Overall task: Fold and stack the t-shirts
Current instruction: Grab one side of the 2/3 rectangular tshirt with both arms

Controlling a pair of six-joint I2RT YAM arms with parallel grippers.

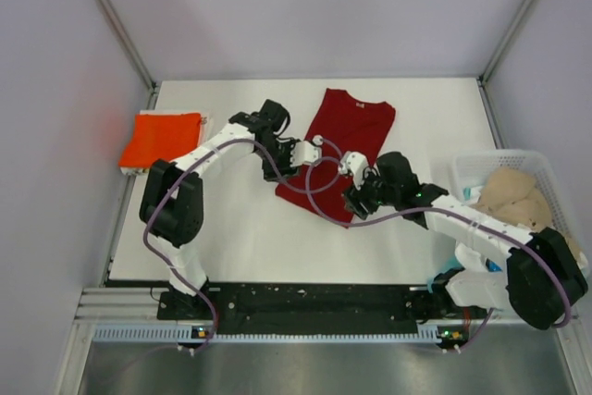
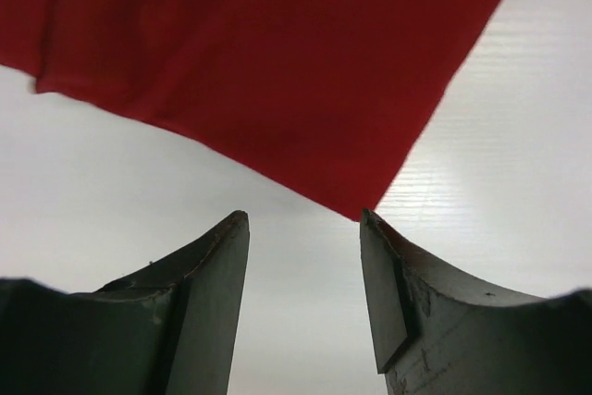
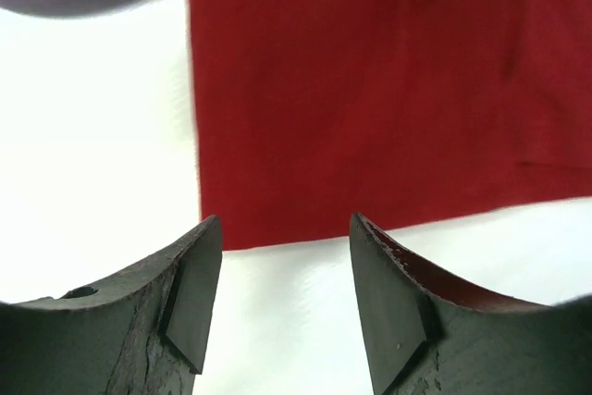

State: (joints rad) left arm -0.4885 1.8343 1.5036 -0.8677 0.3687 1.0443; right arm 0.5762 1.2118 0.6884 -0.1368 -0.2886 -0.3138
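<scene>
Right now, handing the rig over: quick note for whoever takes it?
Both open and empty: left gripper at the near corner of the dark red shirt, right gripper at its near hem.
Dark red shirt partly folded mid-table; orange shirt folded, far left; beige shirt in the basket, right.
Done: orange shirt. Left: fold the dark red shirt, stack it, then the beige shirt.

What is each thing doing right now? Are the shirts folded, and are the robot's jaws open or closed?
dark red t-shirt: partly folded on the table, not stacked.
orange-red t-shirt: folded, at the table's far left.
beige t-shirt: bunched up in the basket.
basket: upright, holding cloth.
left gripper: jaws open, empty, by the red shirt's corner.
right gripper: jaws open, empty, by the red shirt's edge.
</scene>
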